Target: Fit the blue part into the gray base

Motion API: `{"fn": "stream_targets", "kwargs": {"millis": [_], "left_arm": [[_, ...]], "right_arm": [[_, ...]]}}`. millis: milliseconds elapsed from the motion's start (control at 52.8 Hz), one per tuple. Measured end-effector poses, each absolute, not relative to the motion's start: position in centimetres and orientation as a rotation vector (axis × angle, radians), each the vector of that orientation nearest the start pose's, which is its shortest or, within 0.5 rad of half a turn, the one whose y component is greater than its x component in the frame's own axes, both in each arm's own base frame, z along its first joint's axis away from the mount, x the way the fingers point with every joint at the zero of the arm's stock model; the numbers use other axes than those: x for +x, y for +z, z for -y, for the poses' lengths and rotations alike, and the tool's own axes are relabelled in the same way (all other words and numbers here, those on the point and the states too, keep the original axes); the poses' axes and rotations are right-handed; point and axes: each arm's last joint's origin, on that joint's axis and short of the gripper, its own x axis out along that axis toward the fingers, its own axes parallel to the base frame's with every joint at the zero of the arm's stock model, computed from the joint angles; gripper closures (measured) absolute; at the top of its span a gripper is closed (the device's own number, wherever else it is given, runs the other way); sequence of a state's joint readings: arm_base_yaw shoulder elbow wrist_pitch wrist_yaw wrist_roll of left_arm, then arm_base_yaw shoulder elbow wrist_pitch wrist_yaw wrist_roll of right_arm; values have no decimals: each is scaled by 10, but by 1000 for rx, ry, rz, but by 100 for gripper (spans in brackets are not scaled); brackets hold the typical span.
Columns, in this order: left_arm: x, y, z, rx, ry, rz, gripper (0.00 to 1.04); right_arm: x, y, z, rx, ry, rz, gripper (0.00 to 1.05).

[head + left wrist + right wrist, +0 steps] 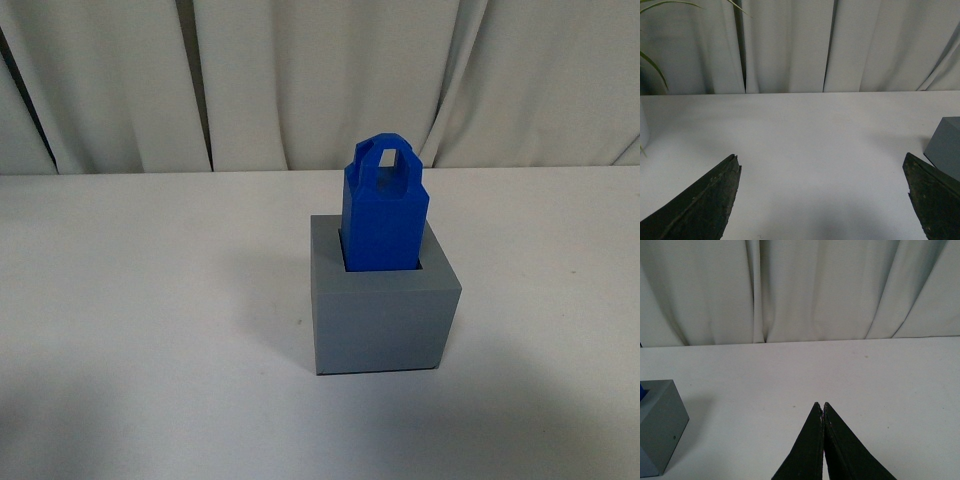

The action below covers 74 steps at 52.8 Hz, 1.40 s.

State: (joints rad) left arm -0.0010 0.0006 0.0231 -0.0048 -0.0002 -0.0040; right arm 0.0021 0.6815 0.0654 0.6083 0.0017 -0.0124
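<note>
In the front view the blue part stands upright in the square socket of the gray base, its loop handle on top. Neither arm shows in the front view. My left gripper is open and empty above the white table, with a corner of the gray base beside one finger. My right gripper is shut and empty, apart from the gray base, where a sliver of the blue part shows.
A white table carries the block. White curtains hang behind the table's far edge. Green plant leaves show at the side of the left wrist view.
</note>
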Motion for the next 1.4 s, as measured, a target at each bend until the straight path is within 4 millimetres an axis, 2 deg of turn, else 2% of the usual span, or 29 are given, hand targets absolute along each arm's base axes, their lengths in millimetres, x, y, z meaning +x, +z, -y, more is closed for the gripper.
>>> {"fn": "stream_targets", "kwargs": {"millis": [189,1325,1362,1400], "left_arm": [[96,171,0,-4,-1,18,6],[96,171,0,-4,-1,18,6],[96,171,0,-4,-1,18,6],[96,171,0,-4,-1,18,6]], "right_arm": [[135,164,0,-12,0,-11,102],[98,165,0,-11,5,3,102],[98,165,0,-12,5,3,99],[98,165,0,-11,5,4,88]]}}
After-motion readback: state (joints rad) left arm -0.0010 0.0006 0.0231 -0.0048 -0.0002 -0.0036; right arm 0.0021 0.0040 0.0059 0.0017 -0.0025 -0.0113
